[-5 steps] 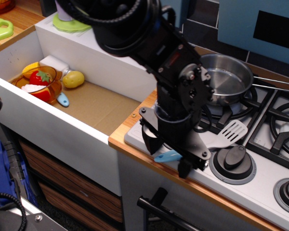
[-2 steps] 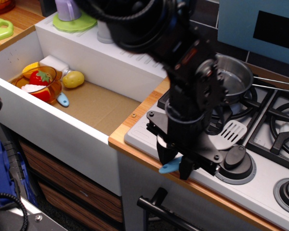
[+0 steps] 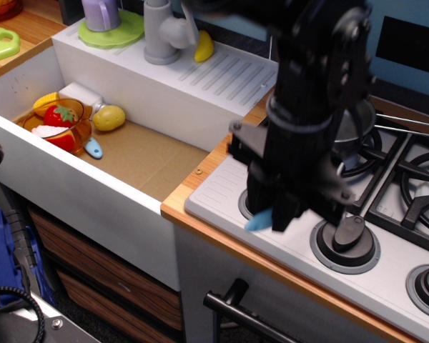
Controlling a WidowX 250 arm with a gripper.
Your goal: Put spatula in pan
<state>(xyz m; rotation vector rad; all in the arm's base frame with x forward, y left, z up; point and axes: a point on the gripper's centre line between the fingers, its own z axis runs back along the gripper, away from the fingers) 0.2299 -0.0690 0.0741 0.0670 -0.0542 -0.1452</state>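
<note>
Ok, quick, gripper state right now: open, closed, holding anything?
Gripper: closed on the spatula's light-blue handle, lifted off the stove; the image is motion-blurred and the spatula head is hidden behind the arm.

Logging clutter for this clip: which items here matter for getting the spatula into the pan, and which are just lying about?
Job items:
- spatula, only its blue handle tip showing under the gripper
- pan, mostly hidden behind the arm

Lying about:
- orange bowl of toy food in the sink
- yellow toy
- short blue handle
- faucet
- stove knob
</note>
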